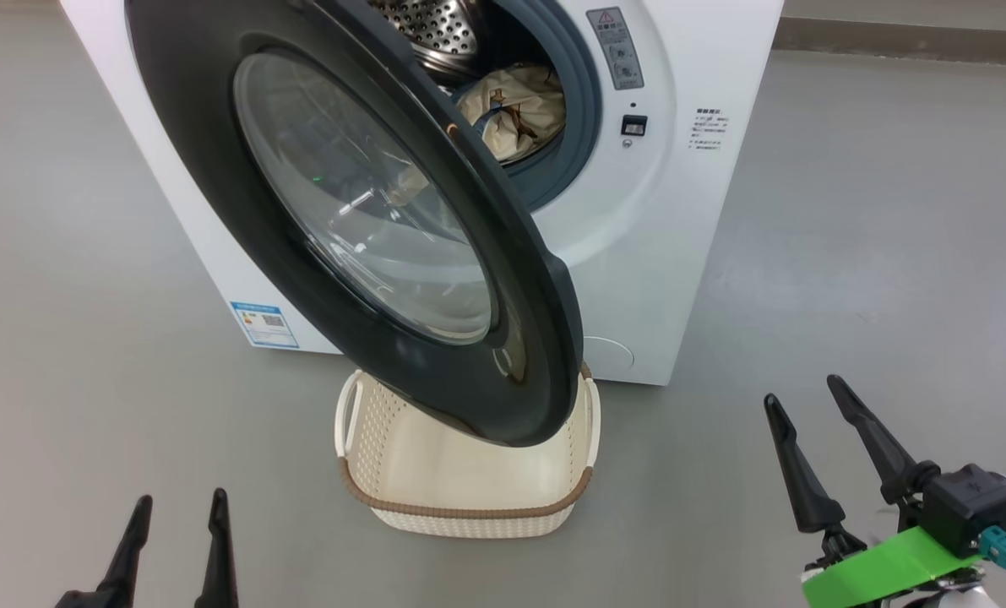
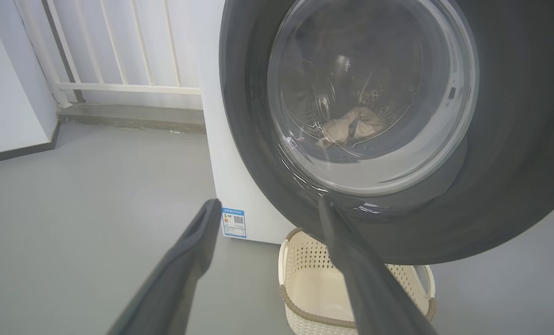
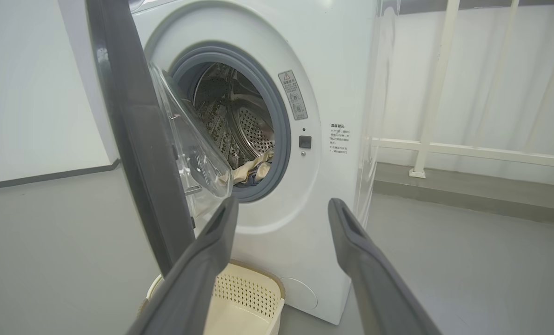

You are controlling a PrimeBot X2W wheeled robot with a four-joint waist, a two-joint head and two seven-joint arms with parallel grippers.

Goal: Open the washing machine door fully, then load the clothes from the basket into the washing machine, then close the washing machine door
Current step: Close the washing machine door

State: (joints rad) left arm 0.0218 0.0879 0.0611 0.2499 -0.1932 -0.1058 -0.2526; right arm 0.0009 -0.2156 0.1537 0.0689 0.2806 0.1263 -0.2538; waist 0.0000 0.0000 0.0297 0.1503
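Basket (image 1: 469, 511), lower centre: looks empty. Clothes (image 1: 515, 105), upper centre: inside washing machine (image 1: 697, 253). Washing machine door (image 1: 207, 169) half open; closing remains. Left gripper (image 1: 180, 500), right gripper (image 1: 802, 388): both wide, empty.

No whole word can be read. On the big white front-loading washing machine (image 1: 680, 253), a small blue-edged paper label (image 1: 264, 325) sits at the 7 o'clock corner of the front. It carries a QR code and coloured marks, its print too small to read. A tall grey sticker (image 1: 615, 48), at 2 o'clock of the grey rubber ring (image 1: 585, 127), bears a red warning triangle above round symbols. At 3 o'clock of the ring, a block of short grey printed lines (image 1: 710, 128) is too small to read.
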